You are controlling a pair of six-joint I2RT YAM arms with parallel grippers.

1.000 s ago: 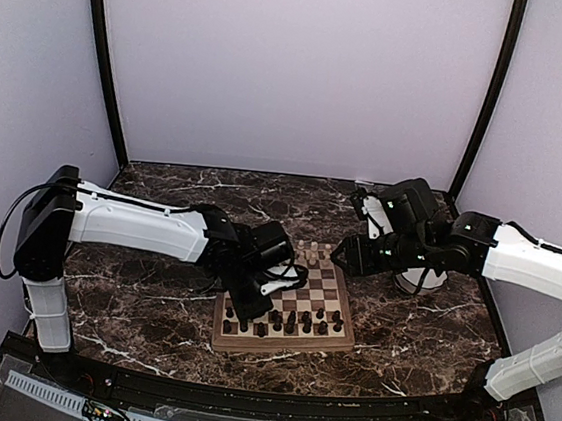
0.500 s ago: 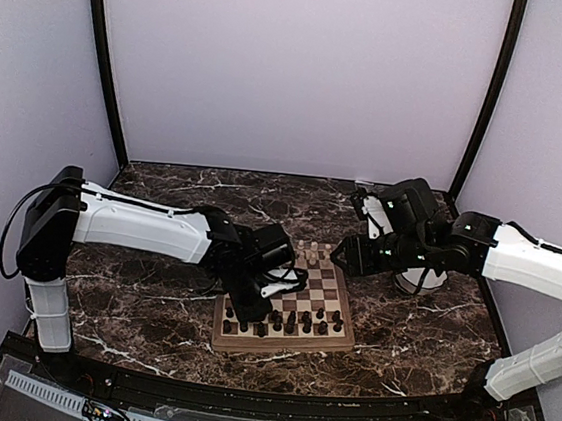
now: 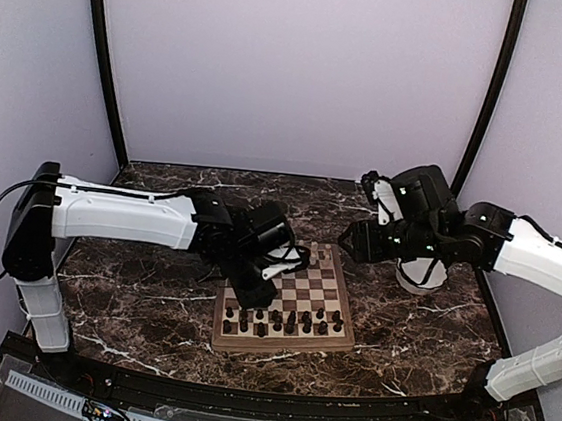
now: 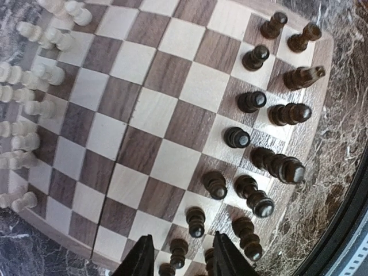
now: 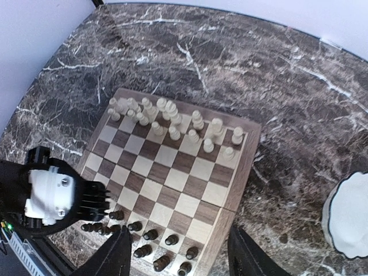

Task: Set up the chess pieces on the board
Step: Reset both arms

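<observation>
The board [image 3: 292,294] lies mid-table with dark chess pieces [image 3: 284,322] along its near edge and cream pieces [image 3: 312,254] along its far edge. My left gripper [image 3: 251,296] hangs over the near left corner of the board. In the left wrist view it [image 4: 183,253] is open, its fingers [image 4: 142,256] on either side of a standing dark pawn [image 4: 179,252] without touching it. Several dark pieces [image 4: 244,138] and cream pieces [image 4: 34,75] stand beyond. My right gripper [image 3: 344,243] hovers off the far right corner, open [image 5: 181,253] and empty above the board [image 5: 172,178].
A white scalloped bowl [image 3: 422,276] stands right of the board, partly behind the right arm, and shows at the edge of the right wrist view [image 5: 351,215]. Dark marble table [image 3: 151,302] surrounds the board. Walls close the back and sides.
My left gripper has opened, letting go of a dark piece at the near left of the board, and has lifted slightly. The right arm has drawn back a little to the right.
</observation>
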